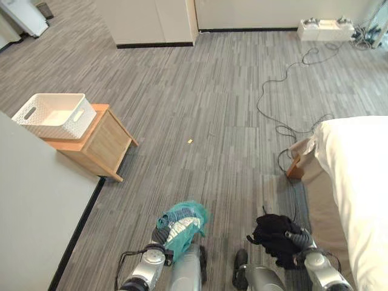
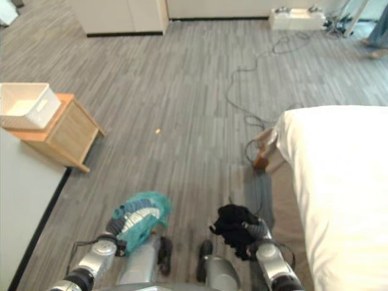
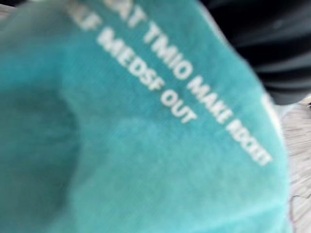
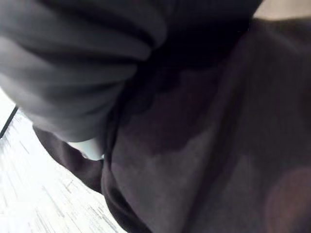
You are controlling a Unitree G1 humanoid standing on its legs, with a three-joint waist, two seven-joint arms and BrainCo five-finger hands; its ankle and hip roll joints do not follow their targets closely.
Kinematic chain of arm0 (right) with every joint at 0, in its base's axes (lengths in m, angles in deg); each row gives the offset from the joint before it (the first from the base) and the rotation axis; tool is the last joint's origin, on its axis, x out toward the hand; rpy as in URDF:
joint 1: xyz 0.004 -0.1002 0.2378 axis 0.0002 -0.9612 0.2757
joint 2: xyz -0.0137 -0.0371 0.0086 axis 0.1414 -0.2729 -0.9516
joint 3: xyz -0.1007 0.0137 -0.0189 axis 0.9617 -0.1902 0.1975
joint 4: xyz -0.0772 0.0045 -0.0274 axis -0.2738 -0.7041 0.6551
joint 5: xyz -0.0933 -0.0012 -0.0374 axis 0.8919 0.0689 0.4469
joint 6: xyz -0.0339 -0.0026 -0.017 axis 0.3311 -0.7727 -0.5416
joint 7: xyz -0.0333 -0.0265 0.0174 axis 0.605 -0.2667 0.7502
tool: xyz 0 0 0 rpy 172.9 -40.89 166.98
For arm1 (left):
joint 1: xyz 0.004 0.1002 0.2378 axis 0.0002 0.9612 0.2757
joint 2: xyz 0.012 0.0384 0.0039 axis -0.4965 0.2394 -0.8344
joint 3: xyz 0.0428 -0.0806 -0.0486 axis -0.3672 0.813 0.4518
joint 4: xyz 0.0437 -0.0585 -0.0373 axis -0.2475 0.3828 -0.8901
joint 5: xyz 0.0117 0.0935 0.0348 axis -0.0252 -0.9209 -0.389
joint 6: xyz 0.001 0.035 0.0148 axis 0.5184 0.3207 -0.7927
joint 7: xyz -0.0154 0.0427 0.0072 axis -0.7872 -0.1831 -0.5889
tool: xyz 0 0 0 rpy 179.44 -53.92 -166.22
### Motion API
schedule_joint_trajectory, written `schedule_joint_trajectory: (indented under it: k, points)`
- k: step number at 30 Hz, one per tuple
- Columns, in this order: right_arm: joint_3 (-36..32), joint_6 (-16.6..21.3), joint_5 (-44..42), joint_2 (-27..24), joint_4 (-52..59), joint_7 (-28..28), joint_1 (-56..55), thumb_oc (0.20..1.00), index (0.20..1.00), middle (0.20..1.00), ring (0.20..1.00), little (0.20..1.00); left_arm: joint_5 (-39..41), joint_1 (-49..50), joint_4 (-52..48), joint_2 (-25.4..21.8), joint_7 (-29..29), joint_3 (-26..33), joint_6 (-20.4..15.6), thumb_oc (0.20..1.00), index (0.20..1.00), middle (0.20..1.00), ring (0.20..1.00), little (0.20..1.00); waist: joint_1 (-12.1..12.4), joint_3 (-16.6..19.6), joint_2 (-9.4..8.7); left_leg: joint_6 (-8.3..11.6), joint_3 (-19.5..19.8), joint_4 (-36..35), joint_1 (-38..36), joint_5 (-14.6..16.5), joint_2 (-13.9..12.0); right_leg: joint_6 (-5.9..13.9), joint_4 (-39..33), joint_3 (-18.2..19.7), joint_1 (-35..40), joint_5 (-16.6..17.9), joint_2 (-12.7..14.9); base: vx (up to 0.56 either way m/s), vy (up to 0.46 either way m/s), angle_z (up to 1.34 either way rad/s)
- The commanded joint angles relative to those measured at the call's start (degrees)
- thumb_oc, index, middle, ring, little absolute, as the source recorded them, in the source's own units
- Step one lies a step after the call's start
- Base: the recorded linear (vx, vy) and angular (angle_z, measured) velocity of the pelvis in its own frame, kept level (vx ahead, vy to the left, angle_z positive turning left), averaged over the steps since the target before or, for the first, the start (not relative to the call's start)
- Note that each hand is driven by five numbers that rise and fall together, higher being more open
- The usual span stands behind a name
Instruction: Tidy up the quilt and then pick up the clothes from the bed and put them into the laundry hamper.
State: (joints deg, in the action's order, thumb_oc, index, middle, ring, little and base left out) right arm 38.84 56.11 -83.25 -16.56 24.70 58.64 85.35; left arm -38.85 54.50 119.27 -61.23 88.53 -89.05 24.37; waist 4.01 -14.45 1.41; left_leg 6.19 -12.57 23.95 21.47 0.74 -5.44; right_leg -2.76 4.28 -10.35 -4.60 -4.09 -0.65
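Teal garment (image 3: 146,145) hiding left robot hand (image 1: 162,235)

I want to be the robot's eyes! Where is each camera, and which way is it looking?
Left eye view: on the head, looking down at the floor, white basket and bed; both arms show.
Right eye view: beside it, same scene.
Left wrist view: on the left wrist, against the teal garment.
Right wrist view: on the right wrist, against the black garment.
Shared: both garments appear in the eye views.
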Motion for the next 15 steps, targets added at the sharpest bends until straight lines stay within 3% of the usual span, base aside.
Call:
schedule_joint_trajectory:
  k: [1, 2, 4, 6, 7, 8, 9, 10, 11, 12, 13, 15]
  points:
    - [-0.67, 1.74, -1.38, -3.27, 7.99, 0.96, -1.78, 0.200, 0.200, 0.200, 0.200, 0.200, 1.88, -1.61, -2.66, -0.05, 1.07, 2.29, -1.72, 0.200, 0.200, 0.200, 0.200, 0.200, -1.08, -1.04, -1.12, -3.13, -2.53, -9.68, -5.06, -1.75, 2.82, 6.71, -9.28, -0.03, 19.06, -8.38, 4.10, 0.60, 0.142, -0.65]
    - [-1.38, 1.94, -0.65, -3.60, 8.80, 0.96, -1.97, 0.200, 0.200, 0.200, 0.200, 0.200, 1.19, -0.54, -3.08, 0.07, 0.81, 2.60, -1.68, 0.200, 0.200, 0.200, 0.200, 0.200, -1.36, -0.41, -0.82, -2.21, -7.32, -17.43, -3.37, -2.07, 1.11, 7.75, -9.28, -1.01, 21.45, -10.68, 3.83, 0.75, 0.171, 0.05]
    - [-1.50, 2.04, 0.23, -3.19, 10.33, 0.39, -2.39, 0.200, 0.200, 0.200, 0.200, 0.200, 0.81, 0.41, -2.99, -0.16, 0.39, 3.60, -1.47, 0.200, 0.200, 0.200, 0.200, 0.200, -0.98, 1.08, -1.98, -2.93, -10.73, -22.67, -5.52, -3.52, 1.37, 9.36, -9.28, -1.98, 23.44, -11.43, 4.60, 0.72, 0.131, 0.25]
    - [-1.11, 2.30, 1.10, -2.18, 10.98, 0.46, -3.04, 0.200, 0.200, 0.200, 0.200, 0.200, 0.70, 0.65, -2.44, -0.19, 0.51, 3.60, -1.22, 0.200, 0.200, 0.200, 0.200, 0.200, -1.01, 1.64, -2.93, -4.02, -10.40, -21.00, -6.11, -4.76, 2.14, 9.74, -5.69, -1.86, 23.37, -11.29, 5.70, 0.58, 0.107, -0.13]
    - [-1.23, 2.64, 1.29, -1.56, 11.04, 0.97, -3.04, 0.200, 0.200, 0.200, 0.200, 0.200, -0.14, 0.51, -2.01, -0.31, 0.88, 3.65, -0.77, 0.200, 0.200, 0.200, 0.200, 0.200, -0.74, 1.90, -4.00, -4.78, -10.64, -19.97, -6.42, -3.89, 2.74, 11.11, -1.39, -2.00, 22.44, -9.48, 6.76, 0.36, 0.105, 0.02]
    - [-1.23, 2.66, 1.31, -1.49, 11.03, 1.00, -3.04, 0.200, 0.200, 0.200, 0.200, 0.200, -0.16, 0.49, -2.00, -0.36, 0.89, 3.65, -0.76, 0.200, 0.200, 0.200, 0.200, 0.200, -0.67, 1.97, -4.11, -4.83, -10.73, -19.87, -6.33, -3.76, 2.80, 11.21, -1.16, -1.94, 22.26, -9.62, 6.91, 0.52, 0.232, -0.17]
    - [-1.00, 2.78, 1.35, -0.75, 10.88, 1.39, -2.55, 0.200, 0.200, 0.200, 0.200, 0.200, -0.34, 0.78, -1.86, -0.60, 1.08, 3.74, -0.47, 0.200, 0.200, 0.200, 0.200, 0.200, -0.86, 1.21, -5.46, -7.26, -11.33, -19.24, -8.79, -0.89, 4.70, 14.94, 10.68, -0.70, 18.61, -2.79, 9.00, 0.51, 0.253, -0.24]
    - [-1.23, 2.80, 1.26, -0.38, 11.00, 1.50, -2.40, 0.200, 0.200, 0.200, 0.200, 0.200, -0.42, 0.92, -2.02, -0.71, 1.25, 3.75, -0.43, 0.200, 0.200, 0.200, 0.200, 0.200, -1.18, 0.80, -5.51, -8.39, -11.21, -19.09, -10.19, 0.32, 5.61, 16.05, 17.02, -0.26, 16.84, 1.56, 9.93, 0.73, 0.343, -0.35]
    - [-1.37, 2.98, 1.08, -0.21, 12.15, 1.52, -2.17, 0.200, 0.200, 0.200, 0.200, 0.200, -0.39, 1.02, -2.81, -1.02, 1.46, 3.74, -0.40, 0.200, 0.200, 0.200, 0.200, 0.200, -1.61, 0.24, -5.26, -9.52, -10.78, -19.53, -12.46, 1.56, 6.56, 16.37, 23.87, 0.25, 14.20, 6.29, 10.68, 0.56, 0.242, -0.17]
    - [-1.63, 3.11, 0.86, -0.21, 12.50, 1.68, -2.09, 0.200, 0.200, 0.200, 0.200, 0.200, -0.20, 0.72, -3.53, -1.34, 1.87, 3.44, -0.46, 0.200, 0.200, 0.200, 0.200, 0.200, -2.14, -0.33, -4.33, -10.40, -10.02, -20.69, -14.89, 2.30, 6.84, 15.89, 29.54, 0.50, 10.57, 7.31, 11.04, 0.54, 0.208, -0.03]
    - [-1.75, 3.03, 0.77, -0.43, 13.15, 1.86, -1.47, 0.200, 0.200, 0.200, 0.200, 0.200, -0.01, 0.18, -4.06, -1.52, 2.08, 3.35, -0.36, 0.200, 0.200, 0.200, 0.200, 0.200, -2.81, -1.21, -2.17, -10.90, -9.68, -22.81, -17.68, 1.49, 5.61, 14.58, 34.41, -0.06, 5.41, 7.31, 10.14, 0.61, 0.167, 0.26]
    - [-1.83, 3.02, 0.45, -0.26, 14.41, 1.49, -1.41, 0.200, 0.200, 0.200, 0.200, 0.200, -1.08, -0.87, -4.08, -1.68, 2.46, 2.58, -0.49, 0.200, 0.200, 0.200, 0.200, 0.200, -4.70, -2.44, 0.13, -10.45, -6.37, -26.26, -23.50, 1.96, 5.19, 12.61, 33.75, 0.03, -2.13, 2.07, 8.56, 0.64, 0.102, 0.83]
